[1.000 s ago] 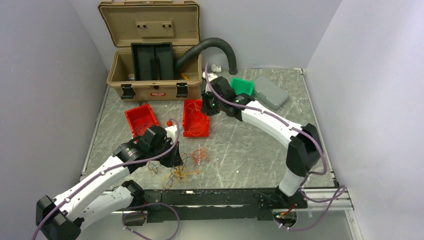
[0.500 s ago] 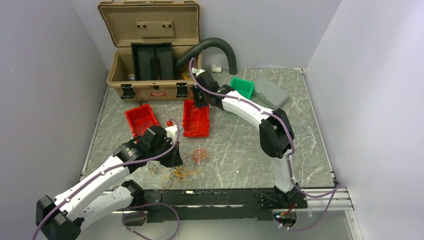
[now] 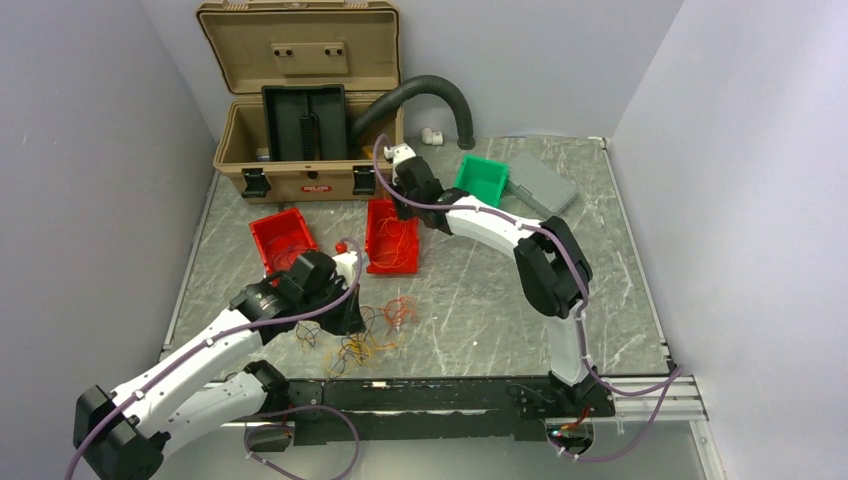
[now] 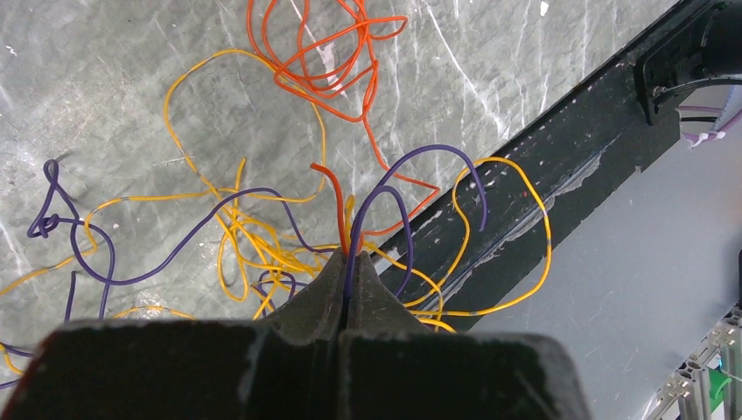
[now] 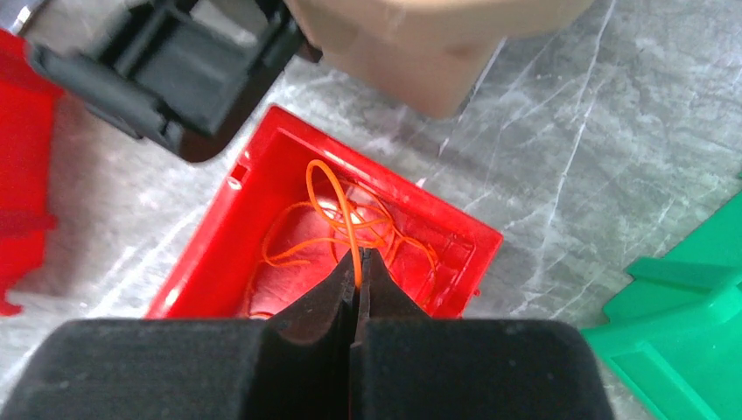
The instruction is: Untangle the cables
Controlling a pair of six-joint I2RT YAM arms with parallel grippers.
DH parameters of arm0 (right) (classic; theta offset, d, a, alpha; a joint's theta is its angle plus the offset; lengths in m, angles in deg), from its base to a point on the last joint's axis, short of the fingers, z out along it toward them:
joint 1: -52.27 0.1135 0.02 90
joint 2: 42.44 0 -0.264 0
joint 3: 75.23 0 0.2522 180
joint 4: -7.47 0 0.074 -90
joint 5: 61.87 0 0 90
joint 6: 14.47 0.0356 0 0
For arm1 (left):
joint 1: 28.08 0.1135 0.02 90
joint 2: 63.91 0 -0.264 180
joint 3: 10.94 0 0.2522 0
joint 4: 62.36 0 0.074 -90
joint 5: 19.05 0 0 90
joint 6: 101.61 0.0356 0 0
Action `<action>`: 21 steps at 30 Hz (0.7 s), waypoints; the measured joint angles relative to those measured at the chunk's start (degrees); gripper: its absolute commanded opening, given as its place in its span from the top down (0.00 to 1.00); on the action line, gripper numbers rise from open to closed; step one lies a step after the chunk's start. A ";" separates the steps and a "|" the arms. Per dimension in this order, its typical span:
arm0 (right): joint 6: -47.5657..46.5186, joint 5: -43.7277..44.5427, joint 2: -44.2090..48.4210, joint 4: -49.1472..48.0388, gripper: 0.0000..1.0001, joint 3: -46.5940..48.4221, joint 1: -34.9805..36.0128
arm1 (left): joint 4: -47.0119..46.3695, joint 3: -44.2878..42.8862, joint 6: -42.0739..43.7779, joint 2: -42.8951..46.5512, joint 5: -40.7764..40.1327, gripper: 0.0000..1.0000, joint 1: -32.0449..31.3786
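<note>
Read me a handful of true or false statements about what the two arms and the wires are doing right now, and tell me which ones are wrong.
1. The right tool pinches an orange wire above a red bin. True.
2. The left tool is open and empty. False: it is shut on purple and orange strands of the tangled wires.
3. The tan case has its lid down. False: the lid stands open.
4. A green bin sits beside a gray box. True.
5. The red bin under the right tool is empty. False: more orange strands lie in it.
</note>
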 measured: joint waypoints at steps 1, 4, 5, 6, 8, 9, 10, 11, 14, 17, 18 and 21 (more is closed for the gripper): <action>-0.79 -0.07 0.39 -1.57 1.00 -1.92 0.04 | 0.13 -0.02 0.04 -0.15 0.00 1.00 0.00; -2.97 -0.55 1.33 -6.82 1.00 -7.52 0.26 | 0.68 -0.22 0.13 -0.66 -0.11 1.00 0.00; -3.56 -0.90 1.81 -9.05 1.00 -9.94 0.39 | 0.79 -0.26 0.13 -0.72 -0.15 1.00 0.00; -4.02 -1.36 2.25 -10.40 1.00 -11.93 0.48 | 0.90 -0.33 0.13 -0.72 -0.22 1.00 0.00; -4.59 -2.25 2.56 -12.63 1.00 -14.71 0.63 | 1.01 -0.48 0.15 -0.72 -0.37 1.00 0.00; -4.85 -2.56 2.54 -13.33 1.00 -15.39 0.87 | 1.01 -0.57 0.15 -0.72 -0.42 1.00 0.00; -4.98 -2.91 2.47 -13.51 1.00 -15.61 1.09 | 1.03 -0.66 0.15 -0.72 -0.48 1.00 0.00; -5.11 -3.06 2.45 -13.68 1.00 -15.61 1.36 | 1.03 -0.66 0.17 -0.72 -0.48 1.00 0.00; -5.57 -3.28 2.12 -14.25 1.00 -14.93 2.34 | 1.14 -0.79 0.37 -0.72 -0.52 1.00 0.00; -6.05 -3.23 0.17 -13.44 0.79 -11.87 3.23 | 1.18 -0.92 0.50 -0.72 -0.52 1.00 0.00; -6.19 -3.19 -0.50 -13.16 0.66 -10.82 3.41 | 1.18 -0.94 0.52 -0.72 -0.55 1.00 0.00; -6.34 -2.75 -1.29 -11.72 0.38 -8.59 3.87 | 1.40 -1.11 0.52 -0.70 -0.66 1.00 0.00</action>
